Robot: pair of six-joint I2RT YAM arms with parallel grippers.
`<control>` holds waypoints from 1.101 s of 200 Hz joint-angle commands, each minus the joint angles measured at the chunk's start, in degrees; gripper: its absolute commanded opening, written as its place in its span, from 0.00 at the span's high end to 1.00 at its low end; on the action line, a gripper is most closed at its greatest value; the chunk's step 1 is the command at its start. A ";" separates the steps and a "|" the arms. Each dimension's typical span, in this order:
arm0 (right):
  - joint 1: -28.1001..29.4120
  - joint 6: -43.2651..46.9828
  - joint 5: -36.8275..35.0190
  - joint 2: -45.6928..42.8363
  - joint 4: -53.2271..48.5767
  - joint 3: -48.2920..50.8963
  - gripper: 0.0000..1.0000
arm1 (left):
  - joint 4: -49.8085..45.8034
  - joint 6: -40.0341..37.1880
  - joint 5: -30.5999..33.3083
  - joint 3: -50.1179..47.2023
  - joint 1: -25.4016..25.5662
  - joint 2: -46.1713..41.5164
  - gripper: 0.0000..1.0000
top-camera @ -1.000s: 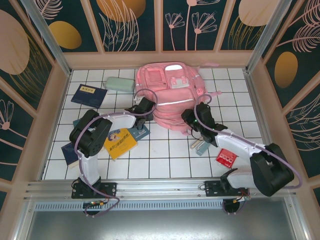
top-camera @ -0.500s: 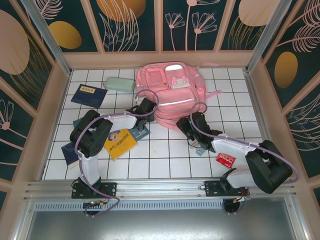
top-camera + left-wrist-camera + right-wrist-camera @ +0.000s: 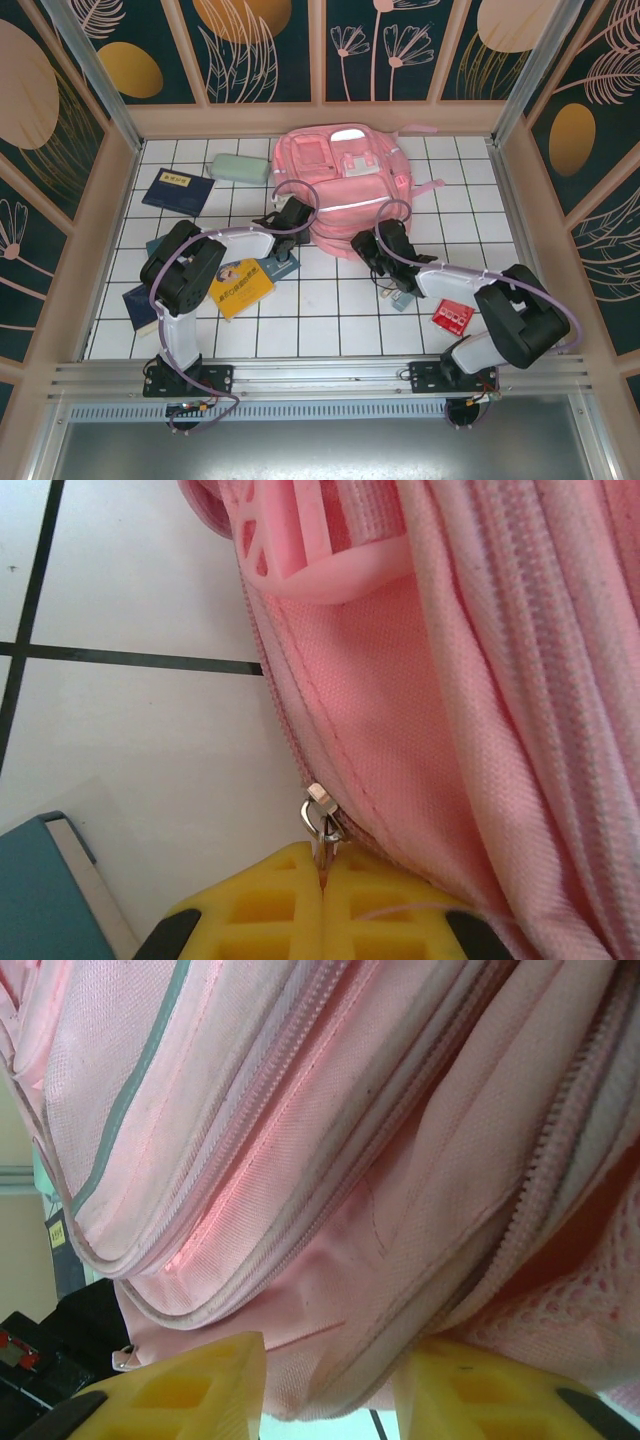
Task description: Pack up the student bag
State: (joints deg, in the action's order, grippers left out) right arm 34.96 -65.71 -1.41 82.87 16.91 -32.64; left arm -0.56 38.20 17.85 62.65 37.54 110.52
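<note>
Tiled table point(image 3: 330, 310) bears student bag point(image 3: 345, 190); mint case point(image 3: 238, 168); navy book point(image 3: 177, 190); yellow book point(image 3: 240, 285); perhaps red card point(image 3: 452, 316).

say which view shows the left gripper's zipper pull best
Left wrist: the zipper pull is close and sharp, pinched by the left gripper at the student bag's seam. Top view: too small to tell. Right wrist: other bag zips.

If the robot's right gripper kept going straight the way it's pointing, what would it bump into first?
The pink backpack. The right gripper points straight at its fabric, which bulges between the yellow fingers, so it would likely press in at once.
</note>
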 commanded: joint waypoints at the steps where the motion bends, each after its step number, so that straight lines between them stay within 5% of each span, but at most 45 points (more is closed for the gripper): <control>1: -0.76 -0.16 -0.21 1.47 2.97 -1.95 0.67 | 1.43 0.23 -1.51 -0.60 1.23 -2.25 1.00; 13: -1.18 0.34 -0.17 1.74 2.64 -2.57 0.73 | 1.41 0.21 -1.41 -0.60 1.39 -2.16 1.00; 29: -1.65 1.09 0.11 1.48 1.55 -3.20 1.00 | 0.98 -0.04 -0.62 -0.60 1.40 -2.17 1.00; 103: -4.95 7.35 -6.12 -12.16 -8.51 -1.72 1.00 | -2.15 -3.73 6.68 2.31 0.27 0.46 1.00; 220: -14.86 12.14 -2.82 -22.52 -13.82 1.97 1.00 | -6.70 -5.60 6.99 10.16 -6.49 7.47 1.00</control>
State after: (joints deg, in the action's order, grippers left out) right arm 22.31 -55.81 -0.03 63.24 4.40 -31.05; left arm -2.42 32.53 16.51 71.29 35.09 115.94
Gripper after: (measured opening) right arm 0.050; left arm 0.060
